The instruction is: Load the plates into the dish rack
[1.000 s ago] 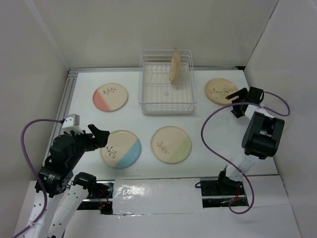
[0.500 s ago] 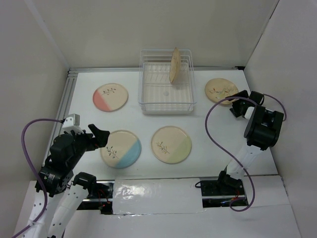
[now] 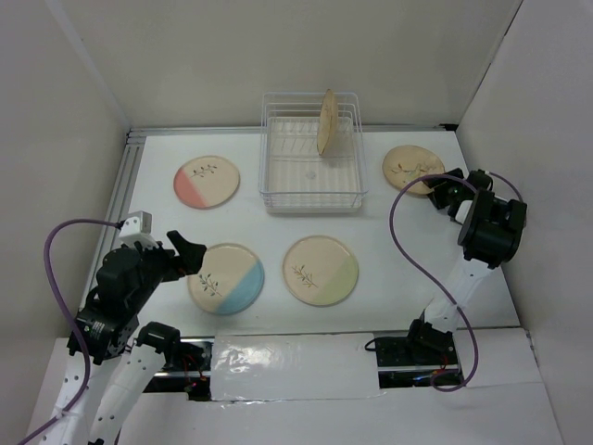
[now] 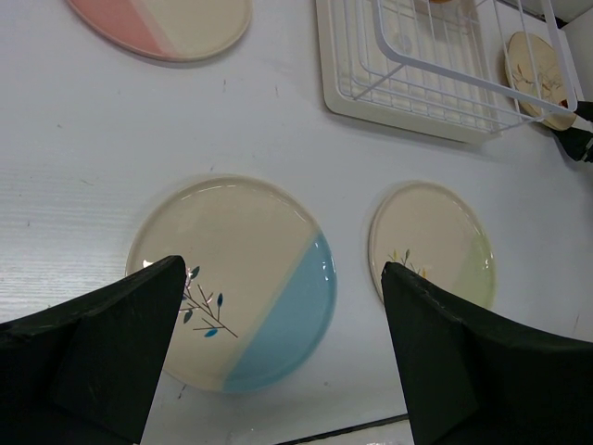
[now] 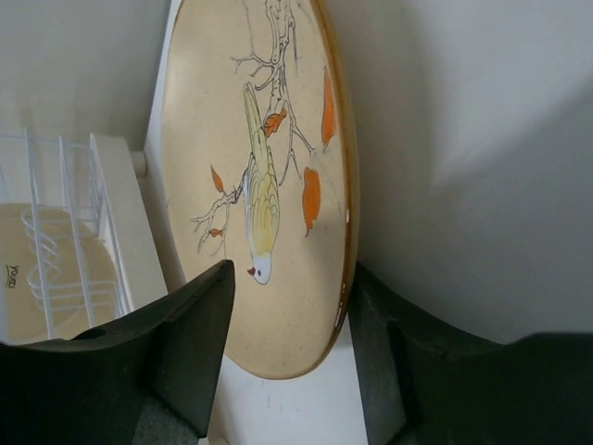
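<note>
R fingers [image 5: 176,352] astride tan plate [image 5: 259,185], wrist-cam only

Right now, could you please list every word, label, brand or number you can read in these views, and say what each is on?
Small dark printed mark on the tan plate standing in the dish rack: too small and blurred to read.
No other writing shows in any view.

We see the dish rack [image 3: 310,206] at twelve o'clock on the desk [image 3: 278,232], with the first plate [image 3: 325,122] standing in its right side. The second plate [image 3: 207,181] lies at ten o'clock, the third plate [image 3: 410,169] at two, the fourth plate [image 3: 226,278] at seven, and the fifth plate [image 3: 321,270] at six.
</note>
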Available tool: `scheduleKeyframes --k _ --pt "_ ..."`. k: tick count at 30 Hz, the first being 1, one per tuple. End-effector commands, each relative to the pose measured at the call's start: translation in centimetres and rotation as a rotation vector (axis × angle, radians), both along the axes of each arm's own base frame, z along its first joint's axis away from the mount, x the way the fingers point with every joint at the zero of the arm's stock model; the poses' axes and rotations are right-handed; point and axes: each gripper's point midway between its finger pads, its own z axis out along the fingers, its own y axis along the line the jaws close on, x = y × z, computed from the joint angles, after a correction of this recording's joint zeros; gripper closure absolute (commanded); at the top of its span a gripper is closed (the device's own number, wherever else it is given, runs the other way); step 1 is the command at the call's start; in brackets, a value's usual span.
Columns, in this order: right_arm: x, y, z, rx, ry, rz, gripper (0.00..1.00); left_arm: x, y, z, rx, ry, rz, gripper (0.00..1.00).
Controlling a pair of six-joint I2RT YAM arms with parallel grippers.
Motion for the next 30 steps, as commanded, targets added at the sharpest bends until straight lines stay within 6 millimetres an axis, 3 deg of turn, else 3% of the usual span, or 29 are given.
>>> scheduleKeyframes --k 1,4,7,8,10,12,19,30 --pt "-4.5 0.6 -9.6 0.069 0.282 -0.025 0.41 0.5 -0.2 0.8 0.015 -0.041 -0.015 0.00" --pt "-4.8 1.0 -10.8 0.080 0.305 -0.010 0.55 0.5 -0.2 0.8 0.015 -0.041 -0.015 0.00" --pt "-5.0 1.2 -11.2 0.081 0.310 0.004 0.75 0.6 -0.2 0.7 0.017 -0.032 -0.015 0.00" --pt "-5.0 1.2 -11.2 0.081 0.310 0.004 0.75 0.6 -0.2 0.7 0.018 -0.032 -0.015 0.00" --pt "-4.8 1.1 -10.7 0.077 0.300 0.003 0.90 0.6 -0.2 0.7 0.018 -0.032 -0.015 0.00" --pt "-4.4 0.9 -10.0 0.063 0.287 0.008 0.96 0.6 -0.2 0.7 0.018 -0.032 -0.015 0.00" --pt "-3.1 -0.8 -4.5 -0.011 0.220 -0.040 1.00 0.6 -0.2 0.7 0.018 -0.032 -0.015 0.00" --pt "0.5 0.7 9.2 -0.288 0.129 -0.096 1.00 0.4 -0.1 1.0 0.013 -0.050 -0.015 0.00"
